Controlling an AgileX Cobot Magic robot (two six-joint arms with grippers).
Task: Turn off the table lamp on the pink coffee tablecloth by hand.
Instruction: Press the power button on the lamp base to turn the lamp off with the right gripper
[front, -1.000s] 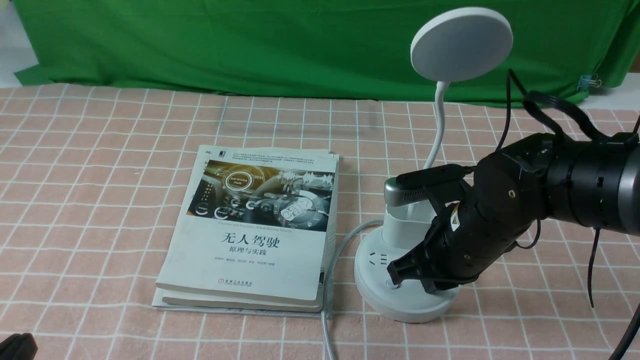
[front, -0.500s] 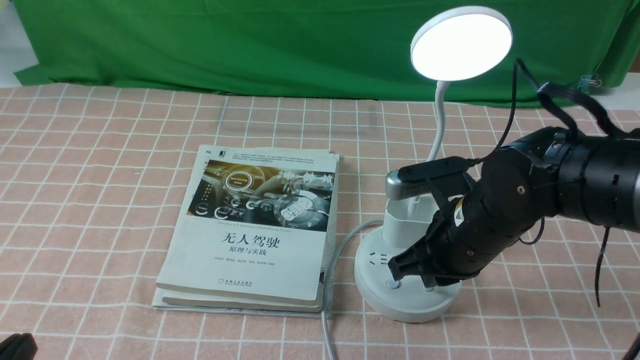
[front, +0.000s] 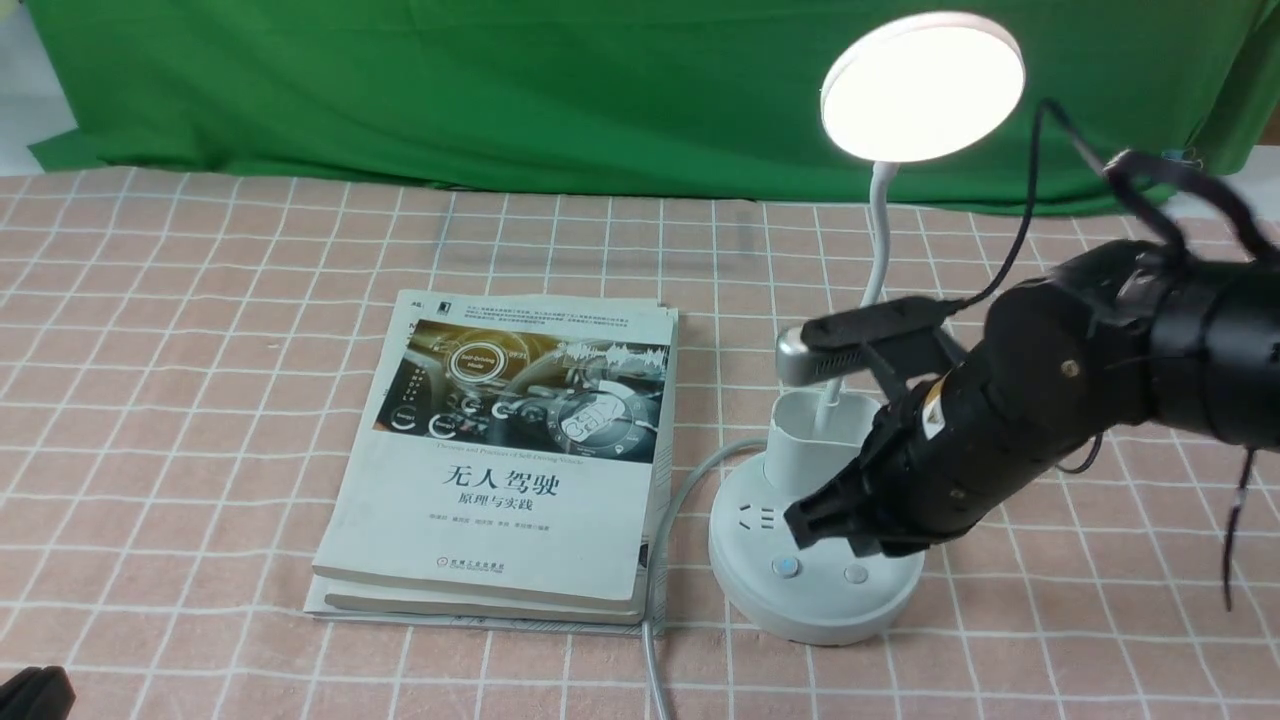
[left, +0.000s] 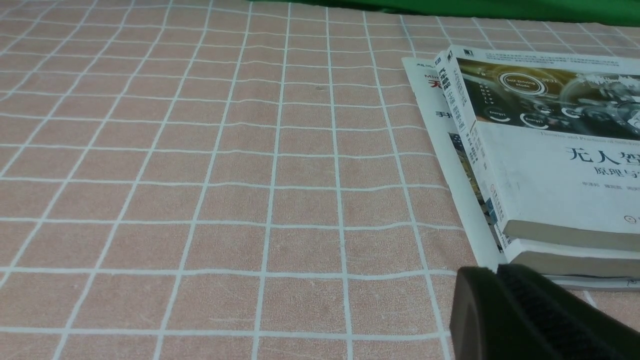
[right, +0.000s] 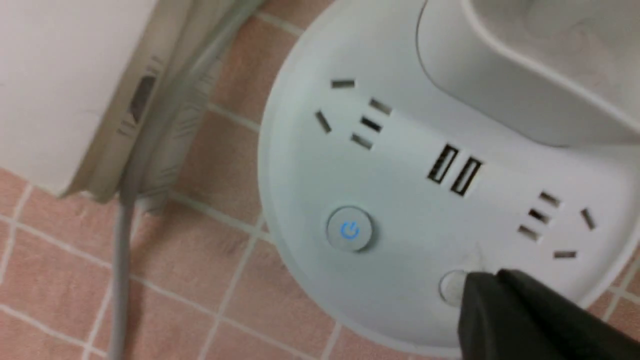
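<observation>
Because the table lamp (front: 808, 440) has a stiff, broad plastic base (front: 735, 565), press, don't grasp. The closed, empty right claw (front: 808, 528) hovers just above its buttons (front: 855, 574), lower right of the front view.

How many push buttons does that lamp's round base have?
2. The blue-lit power button is on the front of the base, nearer the books; the plain button is right beside it, below the right gripper.

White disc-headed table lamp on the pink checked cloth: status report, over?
Right hand, jaws shut, poised over the round base of the white disc-headed table lamp, just above its buttons. Lamp lit. Left hand, jaws shut, parked away. Nothing in the way.
</observation>
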